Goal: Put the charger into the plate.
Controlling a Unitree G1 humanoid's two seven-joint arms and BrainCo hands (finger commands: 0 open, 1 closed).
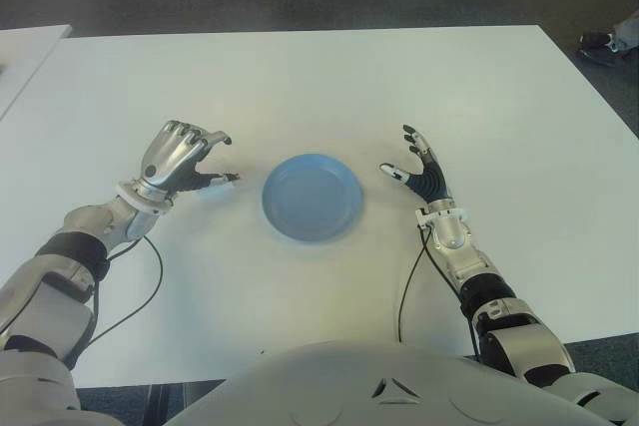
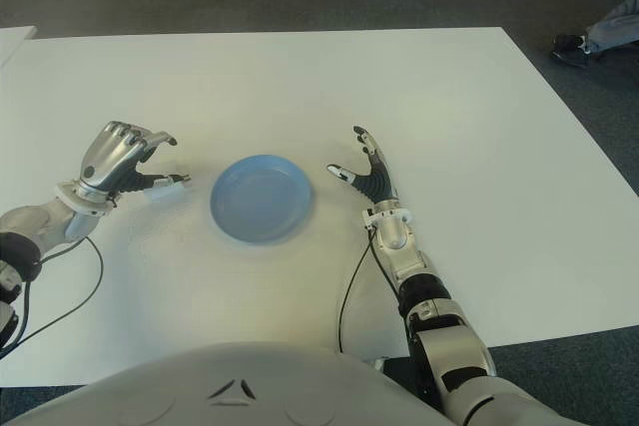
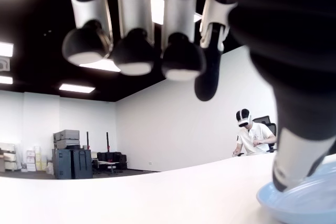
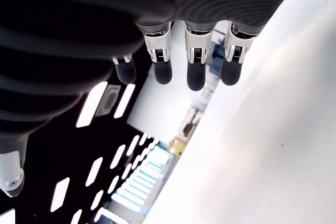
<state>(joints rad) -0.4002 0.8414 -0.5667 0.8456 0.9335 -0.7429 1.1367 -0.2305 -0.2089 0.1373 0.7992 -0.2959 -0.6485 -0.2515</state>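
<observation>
Left hand (image 1: 178, 159): fingers curled, empty, left of plate.
Plate (image 1: 312, 197): blue, empty, on surface (image 1: 300, 87).
Right hand (image 1: 419, 169): spread, empty, right of plate.
Charger: partly visible by left thumb.
Risk: closing on nothing; target partly hidden.

Left hand (image 1: 178, 159): at 9 o'clock, knuckles up, fingers curled downward, thumb extended, nothing held. Right hand (image 1: 421, 169): at 3 o'clock, fingers spread, empty.
</observation>
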